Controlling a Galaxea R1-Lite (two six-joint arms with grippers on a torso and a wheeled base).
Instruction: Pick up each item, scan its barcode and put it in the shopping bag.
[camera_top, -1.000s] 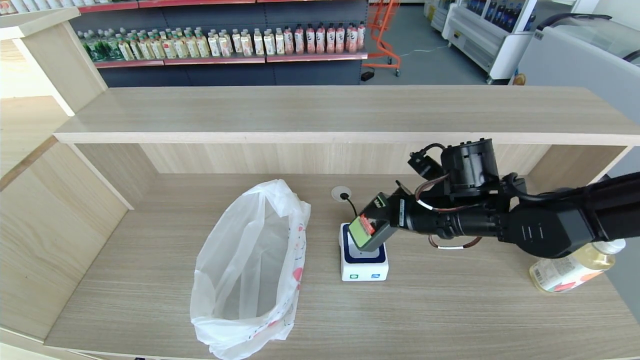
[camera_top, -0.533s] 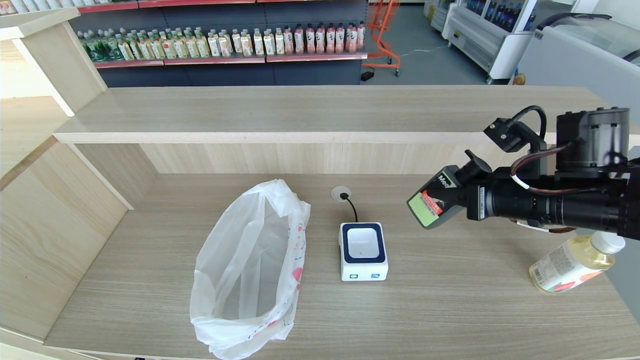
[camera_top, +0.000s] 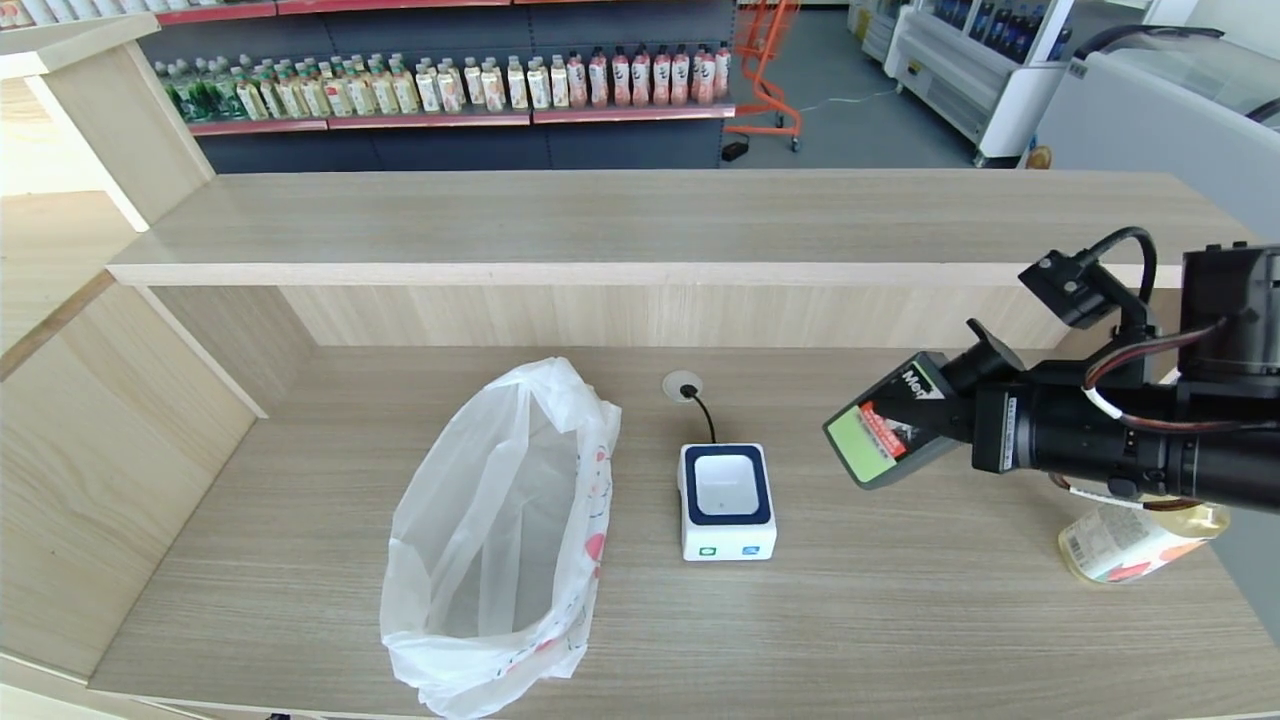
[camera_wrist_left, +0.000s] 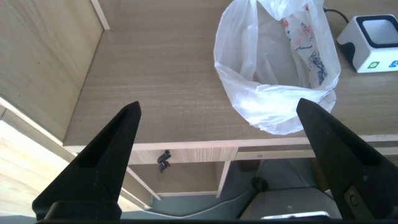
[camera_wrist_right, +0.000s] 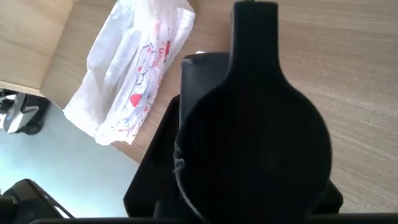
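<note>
A dark pump bottle with a green and red label hangs in the air to the right of the white barcode scanner (camera_top: 727, 500), label face turned up toward my head camera. My right gripper (camera_top: 935, 410) is shut on the pump bottle. The white plastic shopping bag (camera_top: 500, 540) lies open on the counter left of the scanner, also seen as the bag (camera_wrist_left: 273, 81) and the bag (camera_wrist_right: 130, 68). A bottle of pale yellow drink (camera_top: 1130, 545) stands upright at the far right, partly hidden under my right arm. My left gripper (camera_wrist_left: 217, 112) stands open above the counter's near-left edge.
The scanner's black cable runs to a round grommet (camera_top: 683, 386) behind it. A raised wooden ledge (camera_top: 640, 225) borders the back of the counter and a wooden side wall (camera_top: 110, 440) closes the left. Bare counter lies in front of the scanner.
My right arm has pulled back to the right with the pump bottle, from just over the scanner's window to well clear of it, then dipped slightly. Bag, scanner and drink bottle have stayed put.
</note>
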